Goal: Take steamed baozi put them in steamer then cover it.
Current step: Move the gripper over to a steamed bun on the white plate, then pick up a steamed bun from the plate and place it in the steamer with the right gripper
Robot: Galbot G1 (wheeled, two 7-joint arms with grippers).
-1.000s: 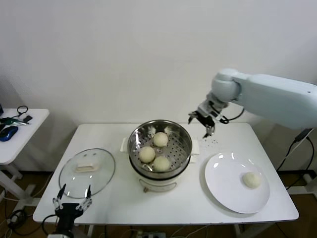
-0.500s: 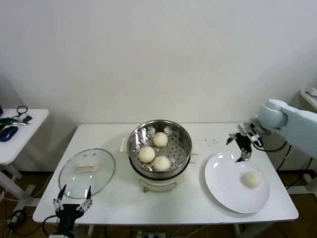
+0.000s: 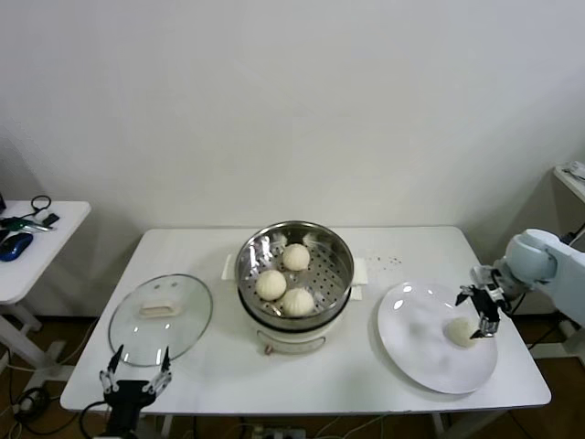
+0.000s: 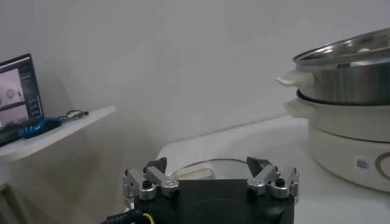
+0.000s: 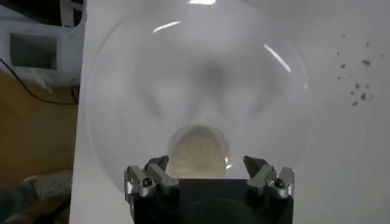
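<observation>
Three off-white baozi point(image 3: 284, 281) lie in the shiny steel steamer point(image 3: 340, 250) on its white pot base at the table's middle. A fourth baozi point(image 3: 460, 332) lies on the white plate point(image 3: 411, 334) at the right; it also shows in the right wrist view point(image 5: 196, 152). My right gripper point(image 3: 482, 313) is open and empty, just above this baozi, which lies between its fingers point(image 5: 206, 167). My left gripper point(image 3: 135, 377) is open and empty at the table's front left edge, below the glass lid point(image 3: 161, 315).
The glass lid also shows in the left wrist view point(image 4: 207, 168), flat on the table left of the steamer point(image 4: 341, 85). Dark crumbs point(image 3: 388, 262) lie behind the plate. A side table point(image 3: 27, 247) with cables stands at the far left.
My right arm has swung from behind the steamer to the right and down over the plate, ending above the lone baozi. The left arm has not moved.
</observation>
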